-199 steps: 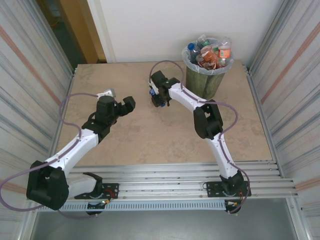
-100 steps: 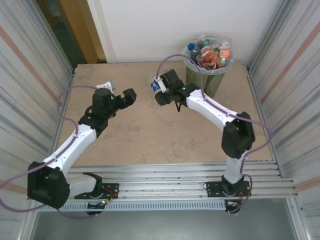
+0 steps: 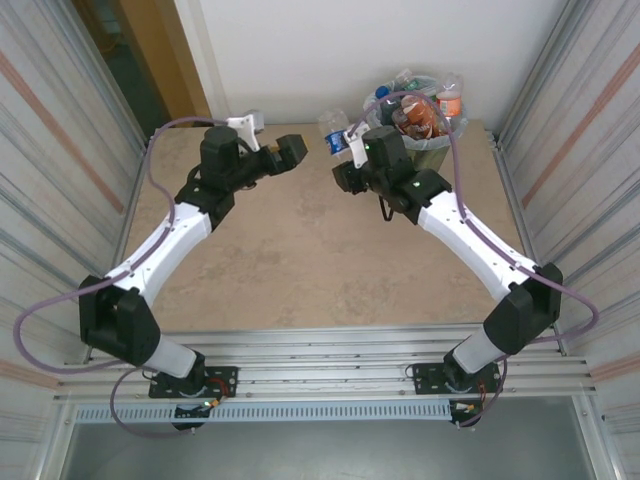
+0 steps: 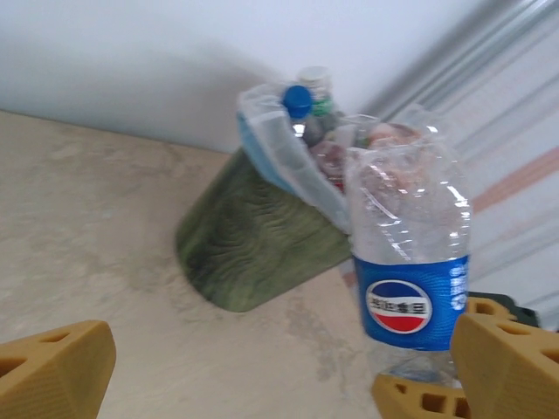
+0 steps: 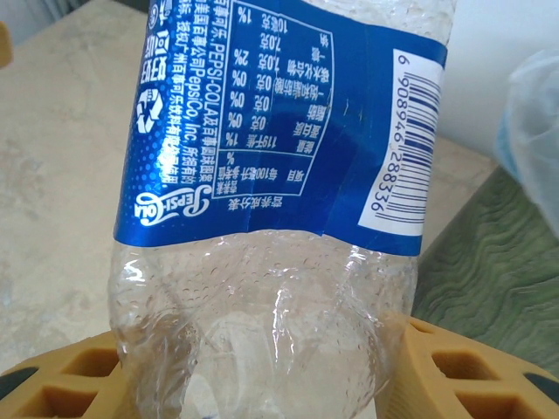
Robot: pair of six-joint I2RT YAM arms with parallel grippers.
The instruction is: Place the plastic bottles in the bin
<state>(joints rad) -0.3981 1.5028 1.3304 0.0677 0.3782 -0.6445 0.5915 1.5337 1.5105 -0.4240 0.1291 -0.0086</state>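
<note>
One clear, blue-labelled bottle stands pinched at its neck end in the right gripper, just at 9 o'clock of the bin, at 1 o'clock on the tabletop. Expect it light, thin-walled, slick: hold the stiffer neck end. The left gripper is spread, empty.

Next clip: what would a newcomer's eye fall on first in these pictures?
A clear bottle with a blue label stands out, gripped at its lower end by the right end effector and held upside down just left of the dark green bin. The bin, at the far right of the table, is heaped with bottles above its rim. The left end effector hangs open, facing the held bottle.
</note>
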